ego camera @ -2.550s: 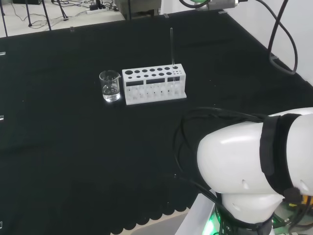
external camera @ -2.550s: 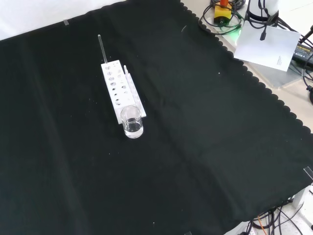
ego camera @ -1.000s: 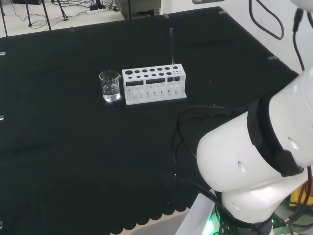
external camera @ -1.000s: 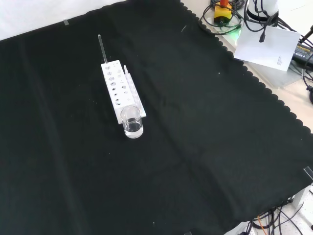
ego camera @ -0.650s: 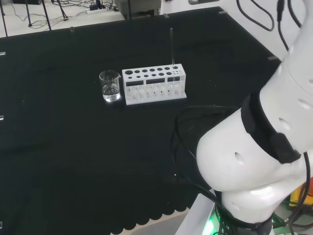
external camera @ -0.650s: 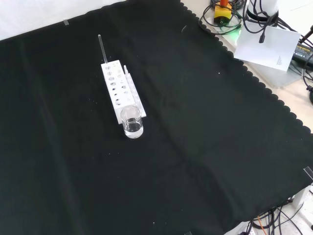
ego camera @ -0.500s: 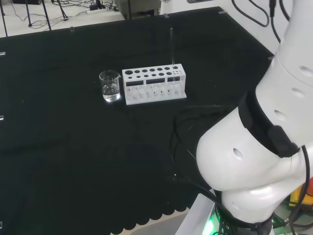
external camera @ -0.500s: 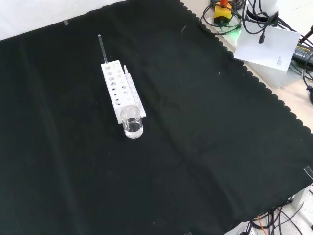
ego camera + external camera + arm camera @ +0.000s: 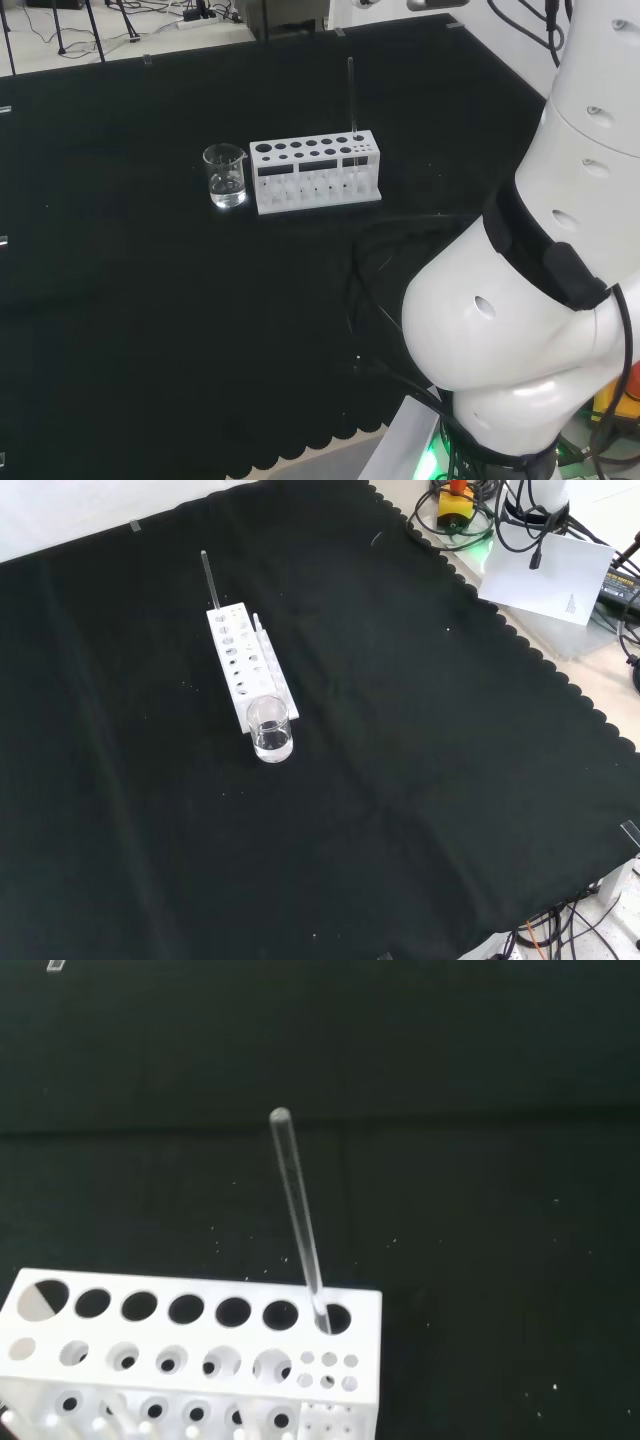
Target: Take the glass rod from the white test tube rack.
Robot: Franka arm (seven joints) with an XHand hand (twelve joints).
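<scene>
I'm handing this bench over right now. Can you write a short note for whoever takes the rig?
Hand: its state cannot be told.
Glass rod: upright in an end hole of the white test tube rack, at the rack's right end in the head view.
Beaker: holds some clear liquid, stands at the rack's other end.
Done: nothing yet, rod untouched.
Left: reach the rod, grasp it, lift it out.

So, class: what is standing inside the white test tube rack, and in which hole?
One glass rod stands in an end hole of the white test tube rack. The rack hides its lower end.
</scene>
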